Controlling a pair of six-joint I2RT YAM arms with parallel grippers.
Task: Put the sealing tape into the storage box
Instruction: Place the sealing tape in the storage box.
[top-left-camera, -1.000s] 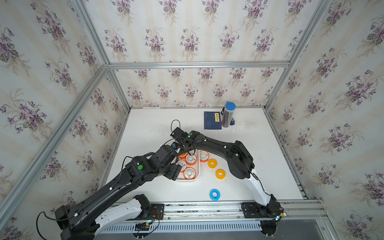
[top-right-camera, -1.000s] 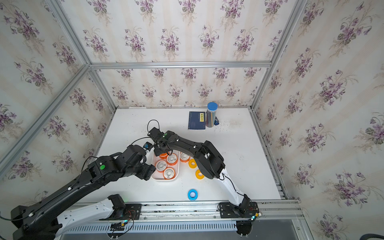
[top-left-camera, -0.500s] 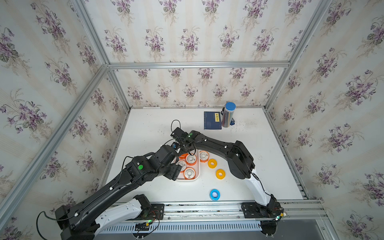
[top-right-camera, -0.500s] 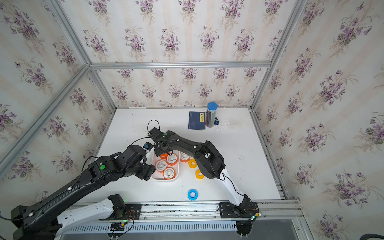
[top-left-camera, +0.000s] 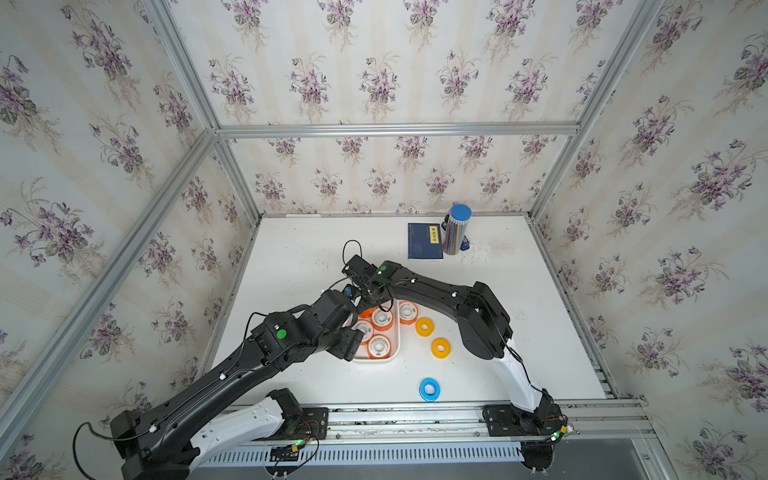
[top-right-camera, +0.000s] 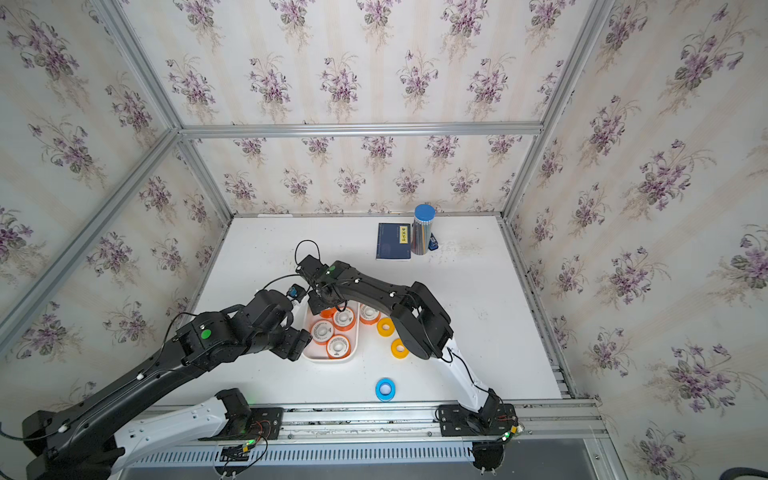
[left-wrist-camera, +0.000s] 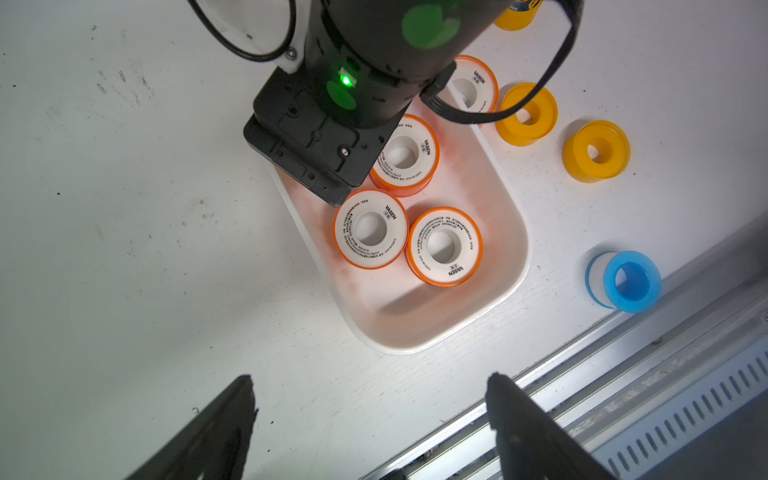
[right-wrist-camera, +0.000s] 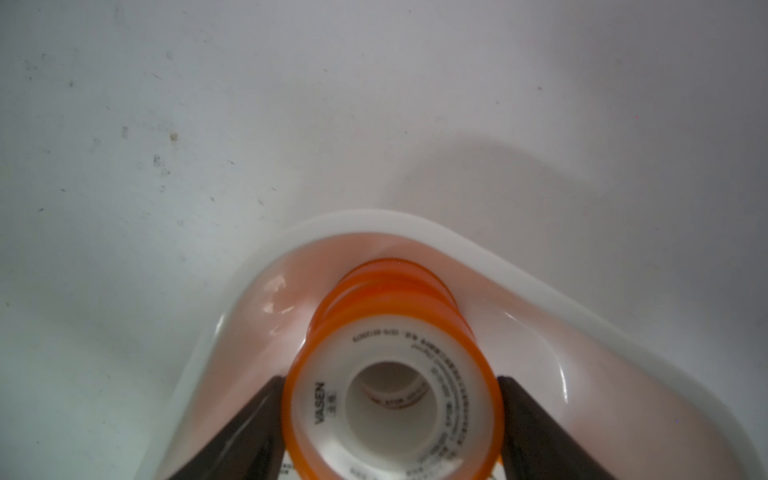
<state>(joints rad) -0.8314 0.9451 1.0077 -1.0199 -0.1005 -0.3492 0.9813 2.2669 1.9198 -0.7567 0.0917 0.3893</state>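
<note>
Right gripper (right-wrist-camera: 392, 380): it is lowered into a corner of the storage box (right-wrist-camera: 374, 220). One orange spool (right-wrist-camera: 395, 415) of sealing tape is seen between its fingers (right-wrist-camera: 249, 424), white face up. A finger lies close against each side of the spool's rim. Whether the spool is clamped or free cannot be told. Directly beneath it a second orange spool (right-wrist-camera: 390, 270) is seen in the box corner. Contact between the two is not resolved.

Left gripper (left-wrist-camera: 370, 377): its fingers are spread wide with nothing between them. It is held over bare table (left-wrist-camera: 124, 249), and the box lies ahead of its fingertips.

- Three more orange spools (left-wrist-camera: 371, 228) lie flat in the box ahead of the left gripper. The nearer two touch each other. The third lies just beyond them, beside the right arm's wrist.
- A fourth orange spool (left-wrist-camera: 471, 89) stands farther ahead, outside the box and just beside its wall.
- Two yellow spools (left-wrist-camera: 596, 151) rest on the table off to one side of the box, near each other but apart.
- A blue spool (left-wrist-camera: 631, 282) lies on that same side, nearer the left gripper.

In a top view, a dark blue booklet (top-left-camera: 424, 247) and a silvery cylinder (top-left-camera: 456, 232) are seen well beyond the right gripper, just beside each other.
</note>
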